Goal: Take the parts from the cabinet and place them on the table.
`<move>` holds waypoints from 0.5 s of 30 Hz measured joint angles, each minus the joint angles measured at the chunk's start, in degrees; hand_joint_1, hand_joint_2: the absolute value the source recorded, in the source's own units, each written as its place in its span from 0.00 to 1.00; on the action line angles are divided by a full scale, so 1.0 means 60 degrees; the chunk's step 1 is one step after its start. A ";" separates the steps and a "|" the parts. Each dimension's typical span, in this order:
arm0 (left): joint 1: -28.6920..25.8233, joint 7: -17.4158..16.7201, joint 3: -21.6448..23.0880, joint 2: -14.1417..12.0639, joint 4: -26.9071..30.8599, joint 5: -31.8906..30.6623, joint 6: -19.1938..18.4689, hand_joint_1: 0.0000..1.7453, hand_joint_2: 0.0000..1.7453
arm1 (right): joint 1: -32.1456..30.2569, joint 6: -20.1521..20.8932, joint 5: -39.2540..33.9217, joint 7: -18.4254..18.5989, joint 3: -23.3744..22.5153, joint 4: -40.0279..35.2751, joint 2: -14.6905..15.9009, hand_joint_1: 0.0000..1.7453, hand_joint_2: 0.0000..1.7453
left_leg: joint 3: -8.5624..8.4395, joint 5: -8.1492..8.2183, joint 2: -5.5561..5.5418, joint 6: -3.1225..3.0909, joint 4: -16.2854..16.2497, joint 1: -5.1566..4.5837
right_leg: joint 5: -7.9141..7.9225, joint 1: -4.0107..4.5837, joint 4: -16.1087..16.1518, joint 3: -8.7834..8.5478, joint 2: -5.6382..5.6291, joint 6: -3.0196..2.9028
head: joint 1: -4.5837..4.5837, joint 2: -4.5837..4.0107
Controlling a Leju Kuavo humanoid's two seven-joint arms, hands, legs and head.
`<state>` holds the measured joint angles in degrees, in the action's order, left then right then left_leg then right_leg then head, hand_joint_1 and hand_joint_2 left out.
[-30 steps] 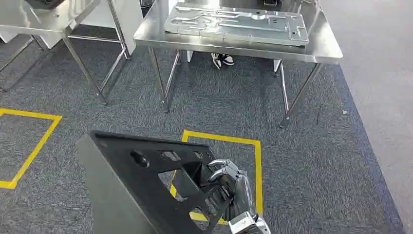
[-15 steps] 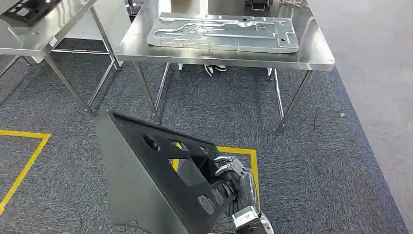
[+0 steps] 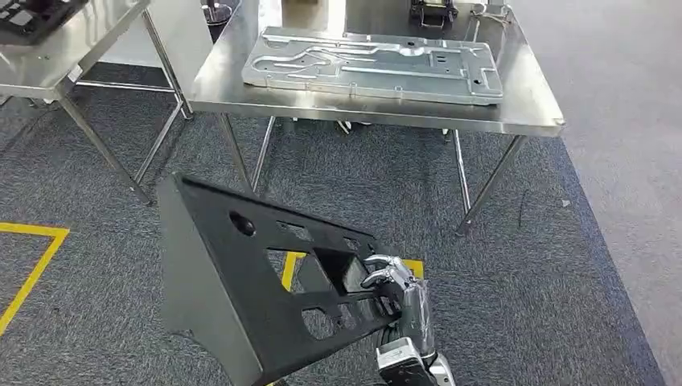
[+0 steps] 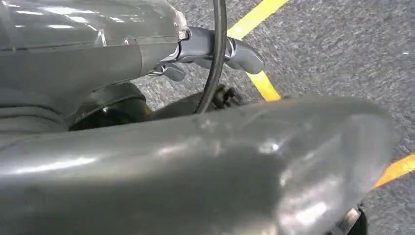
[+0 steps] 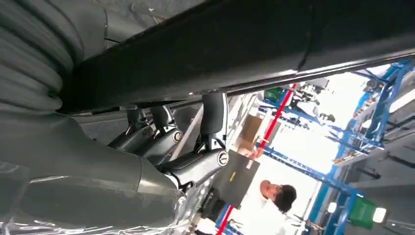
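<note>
Carrying the black panel (image 3: 265, 297) gripped in the right hand (image 3: 394, 301), left hand's (image 4: 88, 58) state untellable; next, lifting onto the steel table (image 3: 531, 96) ahead.

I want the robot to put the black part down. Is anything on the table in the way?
Yes. A big silver metal plate already lies across most of the steel table ahead. The right robot hand holds the black part over the carpet, short of the table. Bare steel shows along the table's edges.
</note>
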<state>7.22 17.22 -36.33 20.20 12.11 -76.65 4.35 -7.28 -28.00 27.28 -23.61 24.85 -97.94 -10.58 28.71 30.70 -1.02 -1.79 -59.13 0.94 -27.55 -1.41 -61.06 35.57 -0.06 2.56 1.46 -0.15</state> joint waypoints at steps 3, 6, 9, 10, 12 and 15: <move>0.0010 -0.0007 0.0000 -0.0004 0.0000 0.0000 0.0004 0.00 0.00 | -0.0030 -0.0145 0.0195 0.0073 -0.0011 -0.0007 0.0000 1.00 1.00 | -0.0158 0.0220 0.0005 0.0242 0.0103 -0.0013 | 0.0119 0.0148 0.0145 -0.0020 0.0137 -0.0241 | -0.0011 0.0000; 0.0043 -0.0007 0.0004 -0.0004 0.0000 0.0029 0.0007 0.00 0.00 | -0.0027 -0.0875 0.1248 0.0588 -0.0029 -0.0022 -0.0029 1.00 1.00 | -0.0194 0.0070 0.0069 0.0356 -0.0393 -0.0005 | 0.0021 0.0078 0.0308 -0.0362 0.0053 -0.0461 | 0.0000 0.0000; 0.0060 -0.0022 0.0004 -0.0007 0.0000 0.0022 0.0007 0.00 0.00 | -0.0018 -0.1609 0.3281 0.1709 -0.0331 -0.0004 -0.0076 1.00 1.00 | 0.0949 0.0553 0.0111 0.0428 -0.2130 -0.0005 | -0.0209 0.0100 0.0341 -0.0617 0.0059 -0.0632 | 0.0004 0.0000; 0.0052 -0.0040 0.0014 -0.0018 0.0000 -0.0014 -0.0007 0.00 0.00 | -0.0019 -0.1759 0.4040 0.2104 -0.0516 0.0036 -0.0087 1.00 1.00 | 0.1411 0.0876 0.0111 0.0432 -0.2657 -0.0005 | -0.0306 0.0118 0.0341 -0.0693 0.0051 -0.0651 | 0.0000 0.0000; 0.0031 -0.0069 0.0058 -0.0022 0.0000 -0.0044 -0.0022 0.00 0.00 | -0.0011 -0.1883 0.4934 0.2455 -0.0857 0.0113 -0.0109 1.00 1.00 | 0.1918 0.1009 0.0111 0.0402 -0.2854 -0.0008 | -0.0486 0.0139 0.0341 -0.0901 0.0021 -0.0646 | 0.0000 0.0000; 0.0031 -0.0094 0.0131 -0.0022 0.0000 -0.0080 -0.0047 0.00 0.00 | 0.0076 -0.1894 0.5678 0.2710 -0.1256 0.0208 -0.0160 1.00 1.00 | 0.1665 -0.0397 0.0112 0.0259 -0.1142 -0.0059 | -0.0837 0.0163 0.0342 -0.1363 0.0002 -0.0601 | 0.0000 0.0000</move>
<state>7.40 16.66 -35.54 20.06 12.11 -77.13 4.07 -6.83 -39.36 61.35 -7.35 17.32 -96.70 -11.54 38.70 28.32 -0.35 -0.23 -65.98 0.59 -32.58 -0.43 -59.01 27.39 -0.05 -1.04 1.46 -0.15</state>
